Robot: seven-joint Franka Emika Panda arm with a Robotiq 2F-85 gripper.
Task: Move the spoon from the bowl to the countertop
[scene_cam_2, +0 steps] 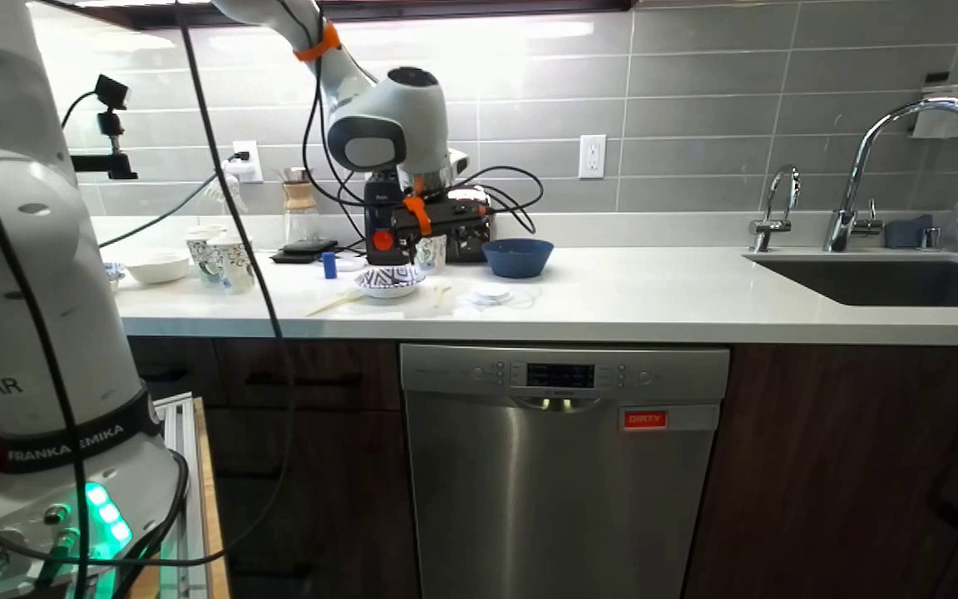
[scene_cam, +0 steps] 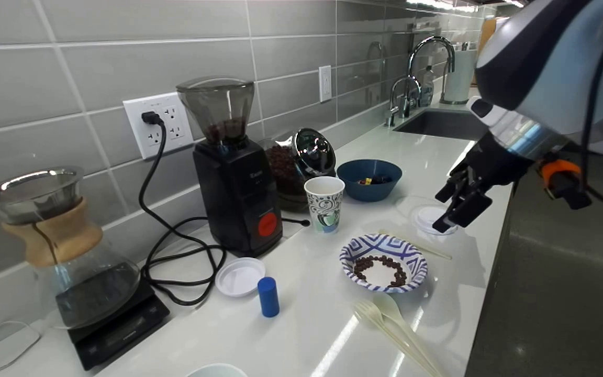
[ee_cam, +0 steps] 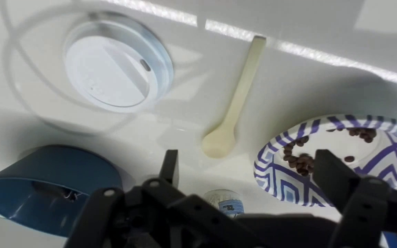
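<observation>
A pale cream spoon lies flat on the white countertop, outside the patterned bowl. The spoon also shows in both exterior views, partly behind the bowl in one of them. The blue-and-white bowl holds dark coffee beans and no spoon shows in it. My gripper is open and empty above the countertop. In the wrist view the spoon's head lies beyond the gap between the fingers, and the right finger covers part of the bowl. In an exterior view the gripper is raised above a white lid.
A fork and another spoon lie before the bowl. A white lid, dark blue bowl, paper cup, blue cylinder and coffee grinder stand around. The sink is farther along.
</observation>
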